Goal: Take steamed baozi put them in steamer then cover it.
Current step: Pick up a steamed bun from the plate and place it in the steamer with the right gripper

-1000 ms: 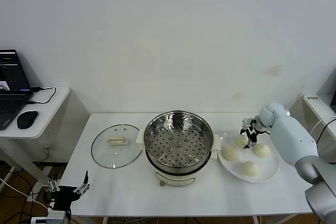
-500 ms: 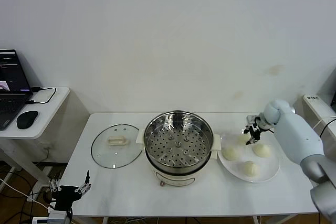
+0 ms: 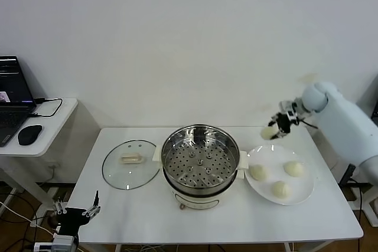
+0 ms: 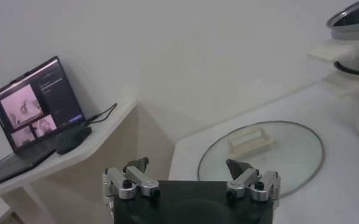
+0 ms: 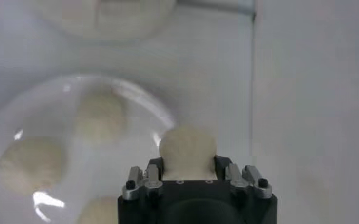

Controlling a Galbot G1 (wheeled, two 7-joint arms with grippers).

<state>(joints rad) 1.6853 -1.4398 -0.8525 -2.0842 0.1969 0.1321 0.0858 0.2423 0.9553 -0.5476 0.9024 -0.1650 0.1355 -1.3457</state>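
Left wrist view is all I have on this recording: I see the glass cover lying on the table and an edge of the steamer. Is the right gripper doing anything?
Observer: Yes. The right gripper is shut on a baozi and holds it in the air above the plate.
Operator: How many are left on that plate?
Observer: Three baozi lie on it, apart from one another.
Operator: Anything in the steamer yet?
Observer: No. The steamer is uncovered and its perforated tray is bare.
Operator: And my own arm?
Observer: The left gripper is open, low at the table's front left corner, away from the cover.
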